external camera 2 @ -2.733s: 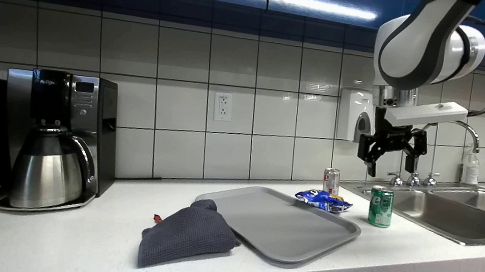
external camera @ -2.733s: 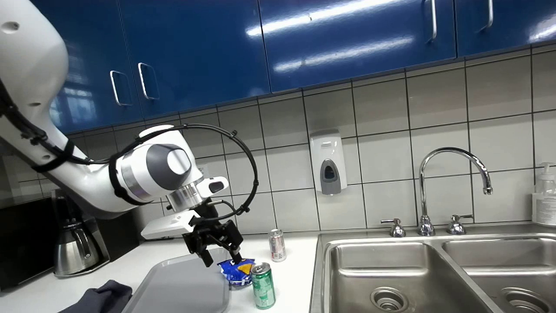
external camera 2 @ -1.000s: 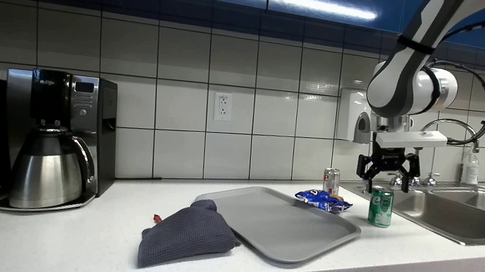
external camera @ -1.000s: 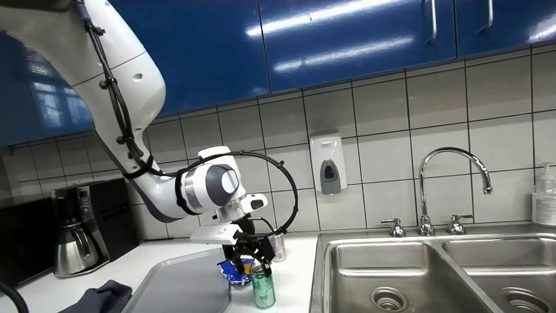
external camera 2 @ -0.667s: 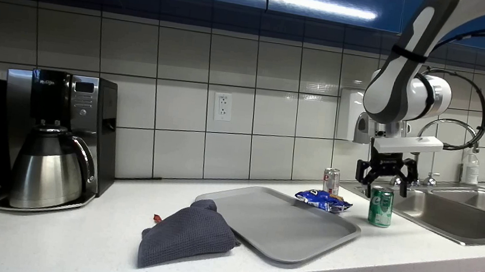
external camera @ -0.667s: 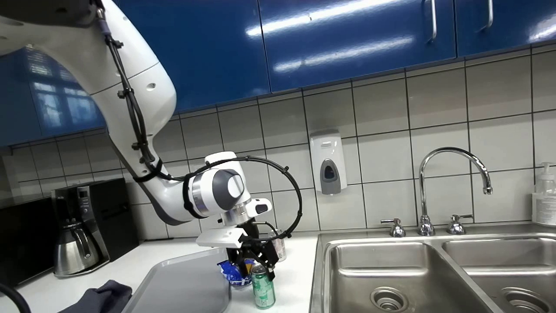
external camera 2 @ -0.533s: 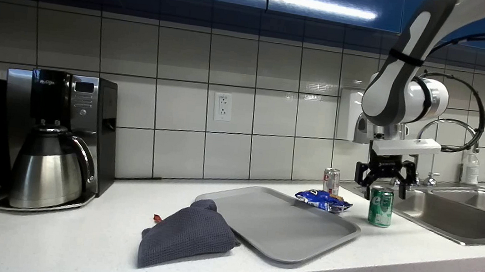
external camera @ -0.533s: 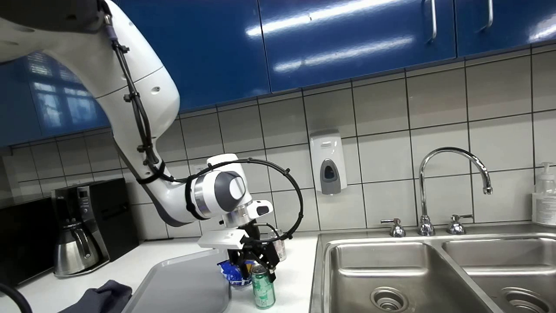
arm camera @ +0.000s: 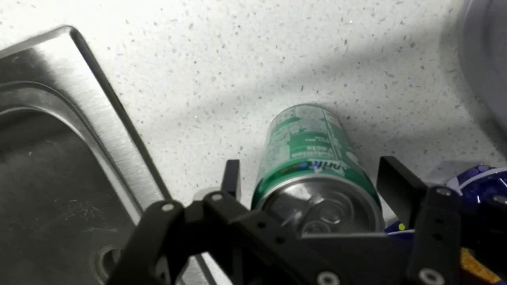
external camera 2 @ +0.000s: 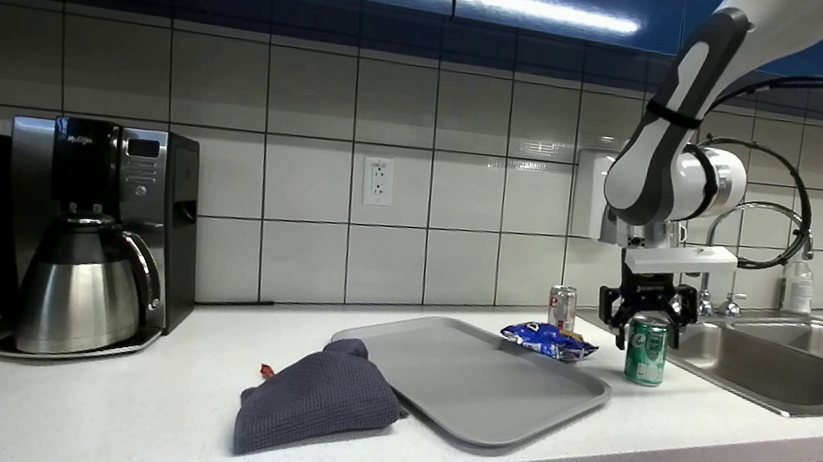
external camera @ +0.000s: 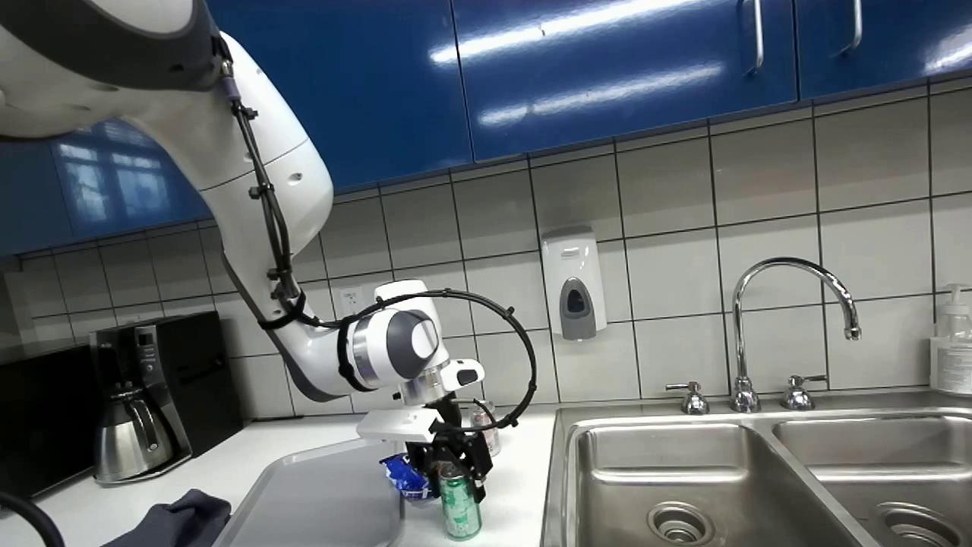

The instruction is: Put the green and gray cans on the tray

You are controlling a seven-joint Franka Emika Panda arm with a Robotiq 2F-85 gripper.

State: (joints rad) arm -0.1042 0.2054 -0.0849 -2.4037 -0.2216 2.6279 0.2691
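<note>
The green can (external camera: 461,515) stands upright on the counter beside the grey tray (external camera: 323,494). In an exterior view the green can (external camera 2: 645,360) is right of the tray (external camera 2: 476,382). My gripper (external camera 2: 647,341) is low over it, with one finger on either side of its upper part. In the wrist view my gripper (arm camera: 311,174) is open, with gaps between both fingers and the green can (arm camera: 311,138). The gray can (external camera 2: 562,307) stands upright farther back, near the wall. The gray can (external camera: 488,437) is partly hidden behind my gripper's cable in an exterior view.
A blue chip bag (external camera 2: 550,341) lies between the tray and the gray can, close to my gripper; it also shows in the wrist view (arm camera: 485,182). The sink (arm camera: 103,130) edge is on the can's other side. A dark cloth (external camera 2: 322,407) lies against the tray.
My gripper has moved from above the tray's edge and chip bag across to the green can, then down so its fingers flank the can's top. The cans and tray have not moved.
</note>
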